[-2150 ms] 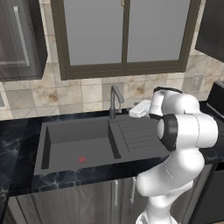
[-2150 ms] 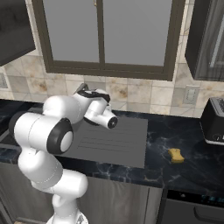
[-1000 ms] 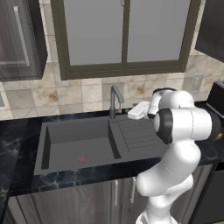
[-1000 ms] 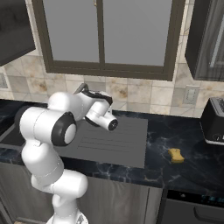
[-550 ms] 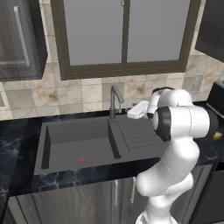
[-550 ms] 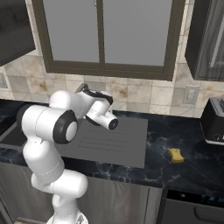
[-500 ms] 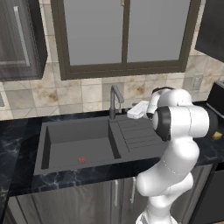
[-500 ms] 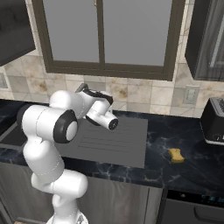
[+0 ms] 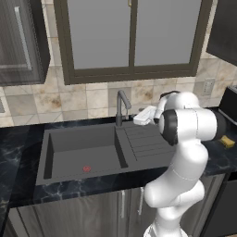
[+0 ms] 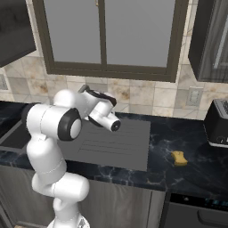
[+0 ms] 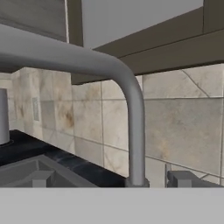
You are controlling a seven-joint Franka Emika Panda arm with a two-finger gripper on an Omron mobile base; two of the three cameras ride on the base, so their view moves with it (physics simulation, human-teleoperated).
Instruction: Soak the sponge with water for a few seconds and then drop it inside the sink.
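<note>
A: Where is the sponge (image 10: 179, 157)?
B: On the worktop (image 10: 187, 138), far right of the sink (image 9: 83, 150) (near the toaster (image 10: 218, 122)).
A: And the hand (image 11: 109, 183)?
B: Wide open, holding nothing, close by the tap (image 9: 121, 104).

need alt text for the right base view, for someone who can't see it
A white robot arm bends over a dark grey sink set in a black marbled counter, below a dark-framed window. A small yellow sponge lies on the counter well to the right, and a toaster stands at the far right.
</note>
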